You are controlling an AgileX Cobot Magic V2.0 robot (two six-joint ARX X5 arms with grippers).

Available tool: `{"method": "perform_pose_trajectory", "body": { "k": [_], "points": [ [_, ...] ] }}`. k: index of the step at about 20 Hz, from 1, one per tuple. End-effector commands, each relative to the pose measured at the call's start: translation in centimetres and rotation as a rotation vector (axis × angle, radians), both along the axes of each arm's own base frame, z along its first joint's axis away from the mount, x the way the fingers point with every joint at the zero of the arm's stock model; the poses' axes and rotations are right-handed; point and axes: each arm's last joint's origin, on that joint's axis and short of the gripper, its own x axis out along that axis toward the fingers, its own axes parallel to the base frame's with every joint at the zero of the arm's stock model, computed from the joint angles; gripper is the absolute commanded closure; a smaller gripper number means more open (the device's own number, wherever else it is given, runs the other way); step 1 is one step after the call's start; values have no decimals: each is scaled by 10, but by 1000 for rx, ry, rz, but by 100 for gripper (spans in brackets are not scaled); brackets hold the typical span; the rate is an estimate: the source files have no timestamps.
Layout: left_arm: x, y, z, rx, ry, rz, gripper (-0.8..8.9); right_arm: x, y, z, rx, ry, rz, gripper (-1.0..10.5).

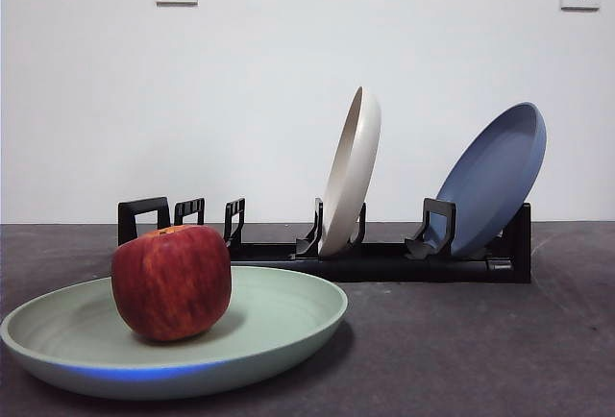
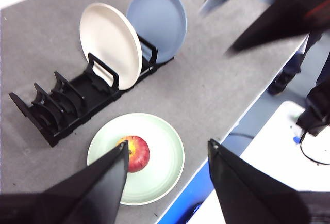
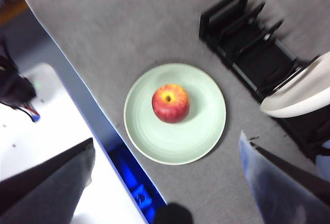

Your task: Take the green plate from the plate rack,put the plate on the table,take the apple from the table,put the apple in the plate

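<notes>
We find the apple (image 1: 171,281) resting in the green plate (image 1: 279,326), which lies flat on the table (image 1: 480,340) at the rack's six o'clock. Both grippers (image 2: 167,162) (image 3: 165,157) hang high, jaws spread, empty. We judge the apple firm, smooth and fairly heavy, best pinched across its sides. We read no writing.

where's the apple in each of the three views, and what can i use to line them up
Front view: the apple sits low and left, on the green plate, in front of the plate rack.
Left wrist view: the apple shows near the bottom centre, partly behind one jaw of the open left gripper.
Right wrist view: the apple is at the picture's centre.
Shared landmark: the cream-white plate standing in the rack.
</notes>
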Motion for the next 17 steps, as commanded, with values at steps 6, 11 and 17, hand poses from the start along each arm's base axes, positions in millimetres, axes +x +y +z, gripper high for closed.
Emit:
{"method": "perform_pose_trajectory", "body": {
  "k": [6,11,17],
  "points": [
    [15,-25,-6,72,44,3,618,-45,-67,8,91,-24,-31,825],
    [22,-36,-9,115,49,-9,821,-61,-94,5,94,-93,-98,957],
    [26,-43,-11,127,59,-7,819,-71,-110,10,136,-125,-106,957]
  ]
}}
